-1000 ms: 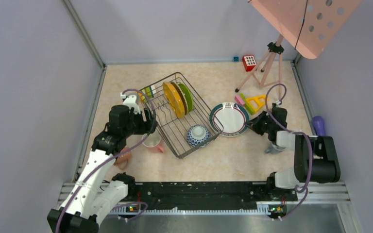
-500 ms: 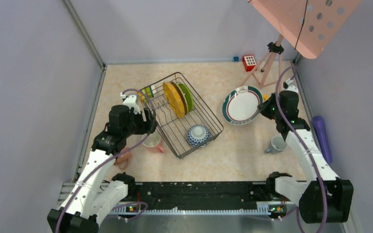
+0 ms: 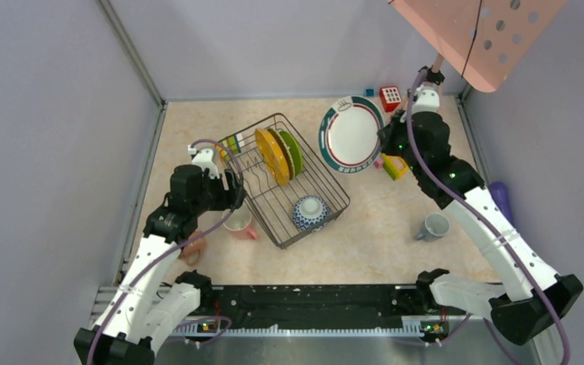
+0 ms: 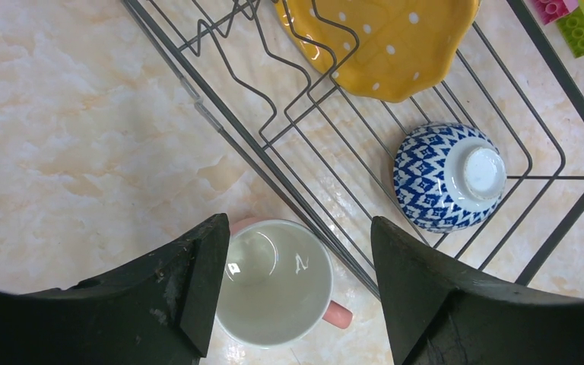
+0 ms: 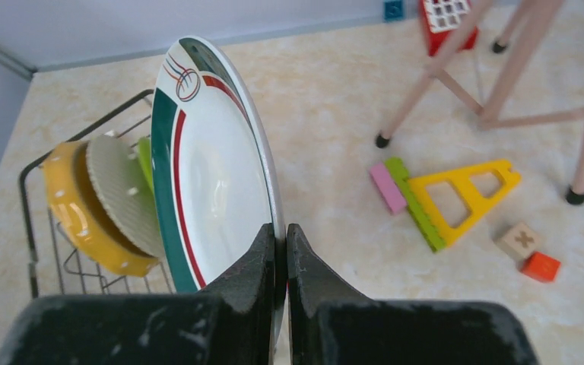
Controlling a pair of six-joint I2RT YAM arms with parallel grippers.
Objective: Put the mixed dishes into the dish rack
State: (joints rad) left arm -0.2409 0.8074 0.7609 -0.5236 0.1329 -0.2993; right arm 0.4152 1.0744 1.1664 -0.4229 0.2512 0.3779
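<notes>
My right gripper (image 3: 385,141) (image 5: 280,232) is shut on the rim of the white plate with green-red rim (image 3: 350,137) (image 5: 213,175), holding it on edge in the air just right of the dish rack (image 3: 317,164). In the rack stand the yellow-orange dotted plate (image 3: 271,156) and the lime green plate (image 3: 293,150); the blue-white bowl (image 3: 310,211) (image 4: 449,176) lies upside down there. My left gripper (image 3: 232,199) (image 4: 298,228) hangs open over a pink mug (image 3: 238,222) (image 4: 274,285) beside the rack. Another pink mug (image 3: 192,247) peeks from under the left arm. The grey-blue mug (image 3: 433,226) stands at the right.
A pink tripod (image 3: 418,99) with a perforated pink board (image 3: 479,30) stands at the back right. Toy blocks (image 5: 456,190) lie under the raised plate, a red block (image 3: 390,97) by the back wall. A purple object (image 3: 499,196) lies at the right wall.
The right arm has raised the white plate off the table and carried it up and left, toward the rack's far side. The left arm has not moved.
</notes>
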